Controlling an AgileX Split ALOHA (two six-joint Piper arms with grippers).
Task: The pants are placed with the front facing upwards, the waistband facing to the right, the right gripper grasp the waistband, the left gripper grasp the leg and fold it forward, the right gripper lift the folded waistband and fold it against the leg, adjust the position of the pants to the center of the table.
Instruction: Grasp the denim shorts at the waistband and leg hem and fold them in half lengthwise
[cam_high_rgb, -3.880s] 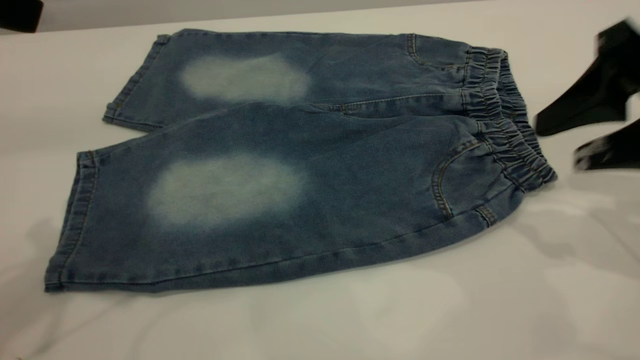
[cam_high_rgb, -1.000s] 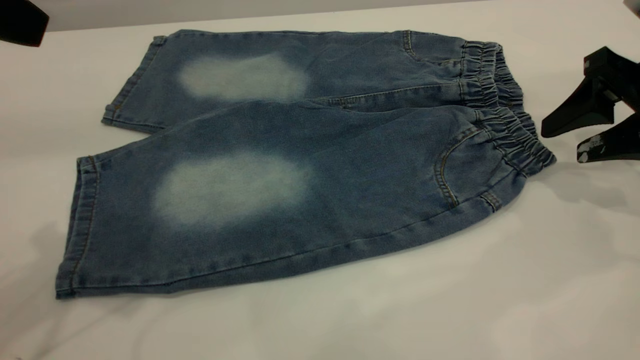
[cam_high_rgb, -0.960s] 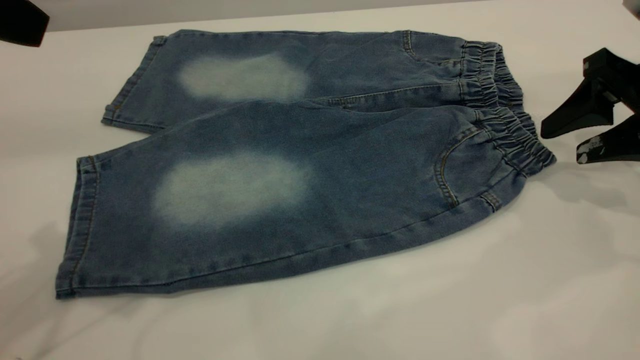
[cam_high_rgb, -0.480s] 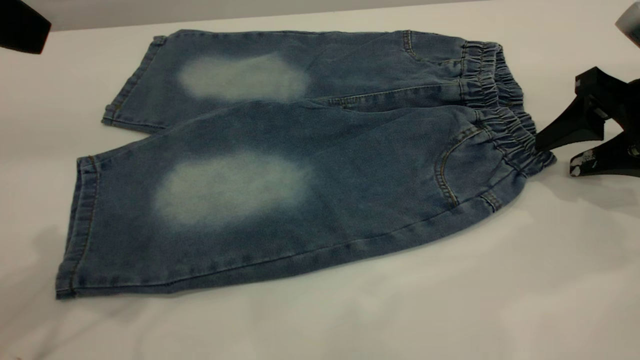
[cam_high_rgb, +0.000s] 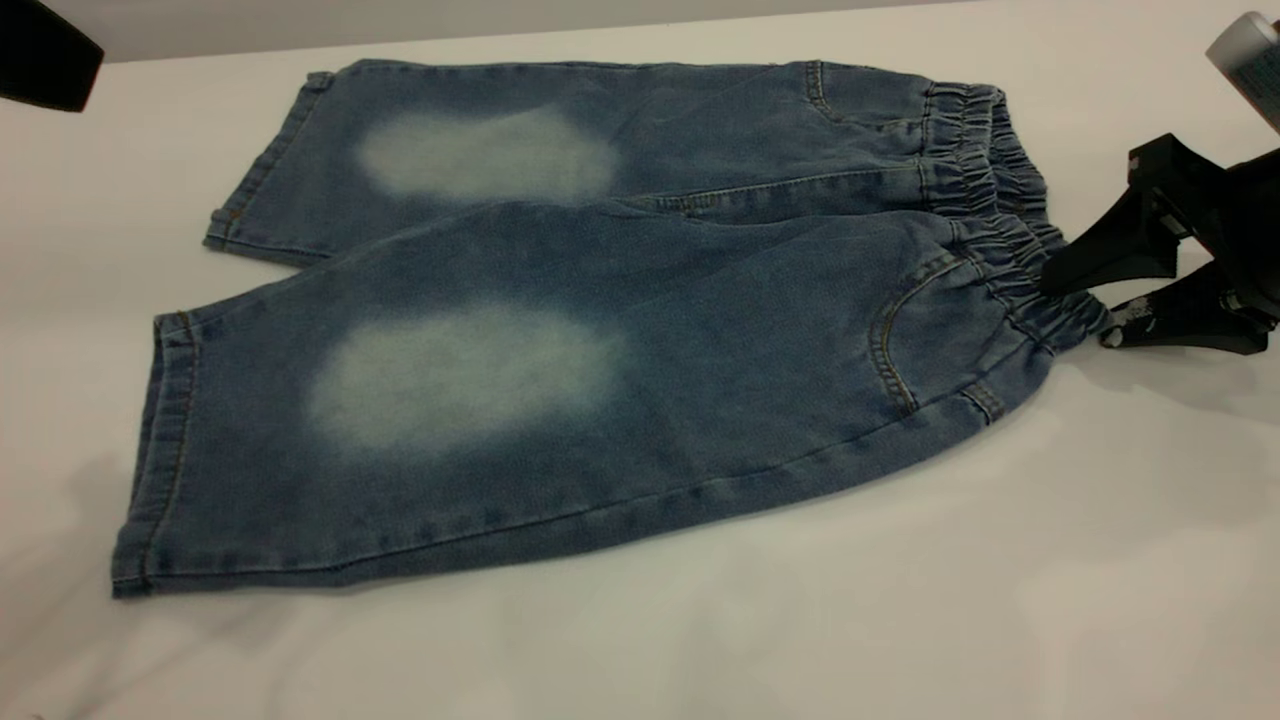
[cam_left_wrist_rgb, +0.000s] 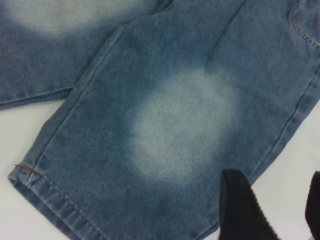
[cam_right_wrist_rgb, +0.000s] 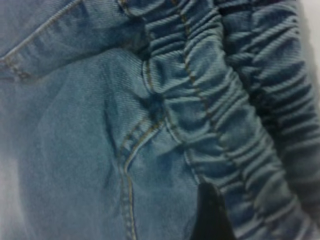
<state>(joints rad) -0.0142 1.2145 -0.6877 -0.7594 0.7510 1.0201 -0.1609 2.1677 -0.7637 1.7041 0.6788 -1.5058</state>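
Pants (cam_high_rgb: 560, 330) flat on table (cam_high_rgb: 900, 600); right gripper (cam_high_rgb: 1075, 305) spread wide astride waistband (cam_high_rgb: 1010, 250) edge; left gripper (cam_left_wrist_rgb: 272, 210) spread above leg.

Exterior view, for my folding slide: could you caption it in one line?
Right claw, open, straddles the gathered waistband of denim pants lying flat on a white table.

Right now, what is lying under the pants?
The pants lie flat on the white table, which shows all around them. Whatever is directly beneath the denim is covered. The right gripper, open, reaches the waistband.
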